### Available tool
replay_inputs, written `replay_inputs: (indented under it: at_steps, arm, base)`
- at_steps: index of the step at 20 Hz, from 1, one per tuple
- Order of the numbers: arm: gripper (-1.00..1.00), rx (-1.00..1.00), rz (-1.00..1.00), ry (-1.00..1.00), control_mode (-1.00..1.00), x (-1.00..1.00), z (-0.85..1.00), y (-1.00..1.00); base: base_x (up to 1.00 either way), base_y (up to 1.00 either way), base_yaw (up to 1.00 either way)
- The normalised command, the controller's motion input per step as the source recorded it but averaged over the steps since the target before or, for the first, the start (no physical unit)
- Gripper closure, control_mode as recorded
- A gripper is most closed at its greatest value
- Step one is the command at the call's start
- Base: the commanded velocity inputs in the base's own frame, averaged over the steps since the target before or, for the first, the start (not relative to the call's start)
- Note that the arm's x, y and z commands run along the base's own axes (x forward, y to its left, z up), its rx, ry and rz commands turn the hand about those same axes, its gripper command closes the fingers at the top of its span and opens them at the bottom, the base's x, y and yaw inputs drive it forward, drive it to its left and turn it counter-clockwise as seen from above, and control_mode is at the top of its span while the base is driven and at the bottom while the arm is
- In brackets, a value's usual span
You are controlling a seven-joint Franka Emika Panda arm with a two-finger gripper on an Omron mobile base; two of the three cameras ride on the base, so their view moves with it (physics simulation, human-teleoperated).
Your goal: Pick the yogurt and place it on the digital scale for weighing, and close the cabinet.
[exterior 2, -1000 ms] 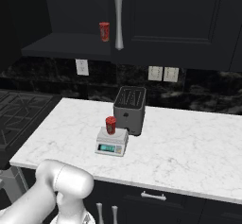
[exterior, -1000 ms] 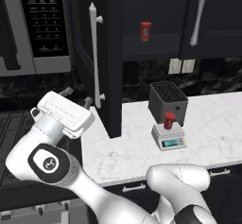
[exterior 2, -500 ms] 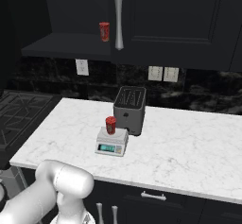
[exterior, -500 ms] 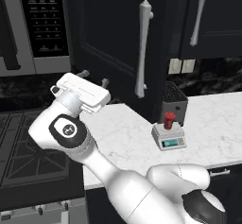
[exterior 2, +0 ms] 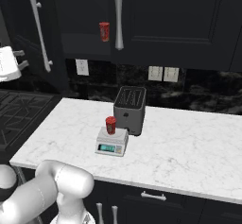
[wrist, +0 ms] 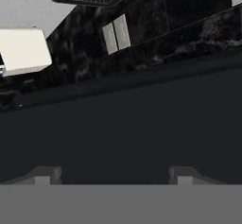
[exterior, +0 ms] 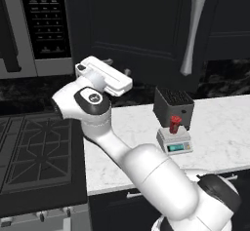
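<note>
The yogurt (exterior: 175, 124) (exterior 2: 110, 124), a small red cup, stands upright on the digital scale (exterior: 176, 144) (exterior 2: 111, 144) on the white marble counter. The cabinet's left door, with its silver bar handle (exterior: 191, 34) (exterior 2: 39, 32), stands partly swung over the black cabinet (exterior 2: 156, 24). My gripper (exterior: 116, 67) (exterior 2: 21, 59) is up at the left, right by that door's dark face, far from the yogurt. Its fingertips (wrist: 42, 176) stand apart with nothing between them, so it is open.
A black toaster (exterior: 173, 106) (exterior 2: 130, 108) stands just behind the scale. A slim red container (exterior 2: 104, 30) sits on the cabinet shelf beside the right door's handle (exterior 2: 118, 18). The microwave (exterior: 46, 25) and stove (exterior: 34, 147) lie to the left.
The left cabinet door has swung steadily toward shut, with my hand following it. The fingers have stayed wide open. Yogurt and scale have not moved.
</note>
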Motion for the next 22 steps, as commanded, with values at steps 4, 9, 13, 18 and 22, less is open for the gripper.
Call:
replay_inputs:
  at_steps: [4,9,13,18,22]
  arm:
    - [-1.00,0.29,0.21,0.00,-1.00,0.82,0.01,-1.00]
    - [-1.00,0.32,0.22,-0.02,-1.00,0.61,0.26,-1.00]
    - [-1.00,0.32,0.25,-0.05,-1.00,0.70,0.17,-1.00]
    - [-1.00,0.31,0.26,-0.10,-1.00,0.75,0.11,-1.00]
    - [-1.00,0.24,0.23,-0.12,-1.00,0.94,0.00,-0.91]
  base:
    - [0.00,0.00,0.00]
    - [0.00,0.00,0.00]
    - [0.00,0.00,0.00]
    - [0.00,0.00,0.00]
    - [0.00,0.00,0.00]
